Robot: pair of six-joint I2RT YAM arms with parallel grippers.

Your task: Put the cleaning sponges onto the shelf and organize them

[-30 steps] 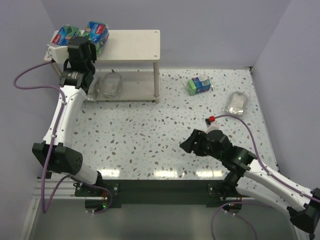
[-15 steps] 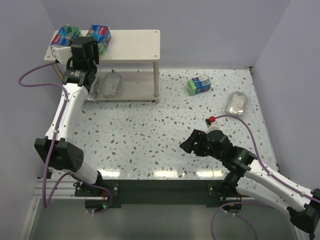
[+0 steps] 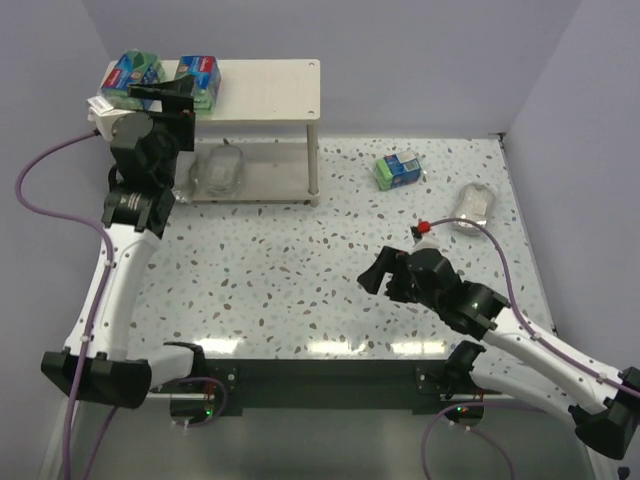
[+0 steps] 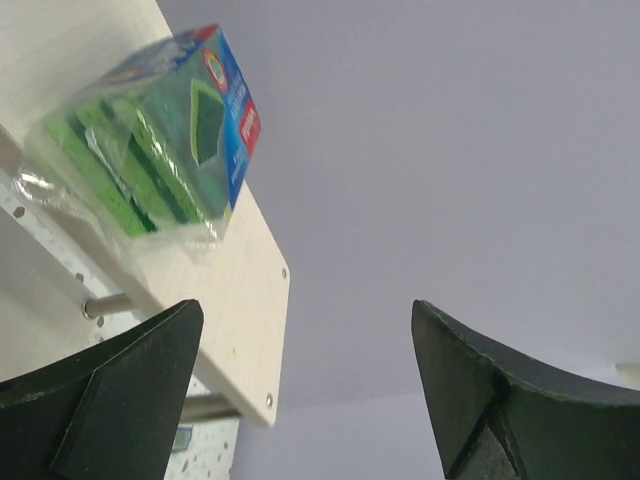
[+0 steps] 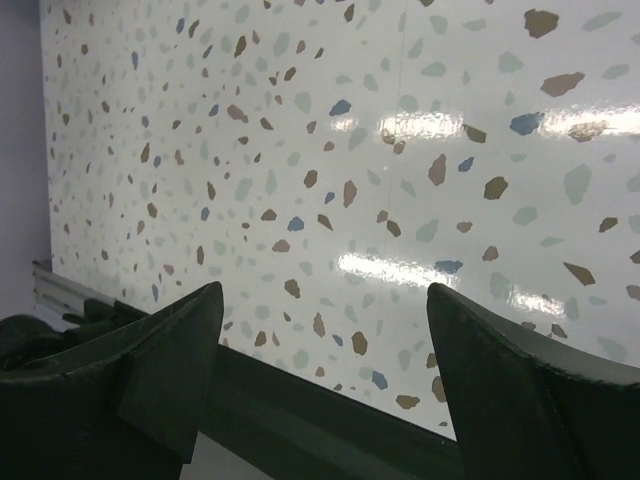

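Note:
The shelf (image 3: pixel 270 85) stands at the back left of the table. Two green sponge packs (image 3: pixel 131 72) (image 3: pixel 203 76) lie at the left end of its top board. A silvery scourer (image 3: pixel 222 168) rests on the lower tier. My left gripper (image 3: pixel 165 98) hangs open just in front of the right-hand green pack, not touching it. In the left wrist view that pack (image 4: pixel 160 130) sits on the board's edge (image 4: pixel 245 300), above my empty left gripper (image 4: pixel 305 312). Another green pack (image 3: pixel 400 170) and a scourer (image 3: pixel 472 207) lie on the table at right. My right gripper (image 3: pixel 380 283) (image 5: pixel 323 295) is open and empty above the table.
Purple-grey walls close in the table on the back, left and right. The dark front rail (image 5: pixel 330 420) runs along the near edge below my right gripper. The shelf's thin front leg (image 3: pixel 312 165) stands near the table's middle back.
My left gripper has opened, let go of the right-hand green pack on the top board and pulled back towards me. My right gripper has opened wider and shifted slightly.

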